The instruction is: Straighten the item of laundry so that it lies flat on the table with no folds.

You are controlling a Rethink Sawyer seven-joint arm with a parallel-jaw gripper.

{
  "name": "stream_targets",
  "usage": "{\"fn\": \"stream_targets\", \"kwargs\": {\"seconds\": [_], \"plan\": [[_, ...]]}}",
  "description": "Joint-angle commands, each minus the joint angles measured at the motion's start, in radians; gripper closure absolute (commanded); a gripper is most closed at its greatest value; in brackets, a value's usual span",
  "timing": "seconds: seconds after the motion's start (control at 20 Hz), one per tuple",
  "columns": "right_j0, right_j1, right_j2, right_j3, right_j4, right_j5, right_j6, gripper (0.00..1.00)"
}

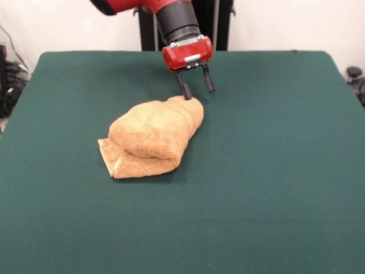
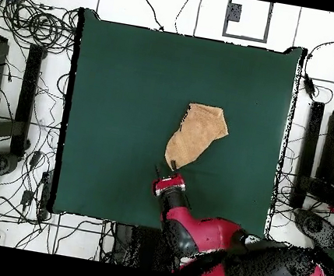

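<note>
**Entry: folded towel, pincer at its far tip, unfolding step not yet begun**

Front view. Item: one golden-tan terry towel (image 1: 153,138), lying doubled over on the dark green surface (image 1: 274,188), a little left of centre. An upper lobe is rolled over a lower layer, whose edge shows at the near left. The bundle narrows to a point at its far right end. Item: one red and black arm, coming down from the top edge, carrying the pincer (image 1: 197,93). Its two dark fingers (image 1: 184,88) stand apart, released, with nothing between them. The left finger's tip sits at the towel's narrow far end, touching or just above it; the right finger hangs beside the cloth over bare surface.

Overhead view. The towel (image 2: 194,135) lies right of centre on the surface (image 2: 116,81), broad at its far end, tapering toward the robot's base. The pincer (image 2: 163,172) meets that tapered tip; its fingers are too small here to judge.

Assessment. Step in hand: positioning for a grasp on the tapered end; the towel is far from flat. The next move likely calls for settling both fingers astride a single layer at that tip, closing, then drawing the fold back off the lower layer. Catching both layers would only drag the bundle.
</note>
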Motion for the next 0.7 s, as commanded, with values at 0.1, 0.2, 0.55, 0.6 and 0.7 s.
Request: {"fn": "stream_targets", "kwargs": {"seconds": [0.1, 0.2, 0.55, 0.6, 0.7], "plan": [[-0.179, -0.101, 0.345, -0.017, -0.146, 0.565, 0.19, 0.0], [-0.241, -0.1, 0.405, 0.014, -0.092, 0.699, 0.093, 0.0], [-0.432, -0.296, 0.58, 0.197, 0.159, 1.019, -0.084, 0.0], [-0.45, -0.305, 0.593, 0.205, 0.169, 1.036, -0.096, 0.0], [-0.496, -0.302, 0.628, 0.213, 0.163, 1.053, -0.127, 0.0]]}}
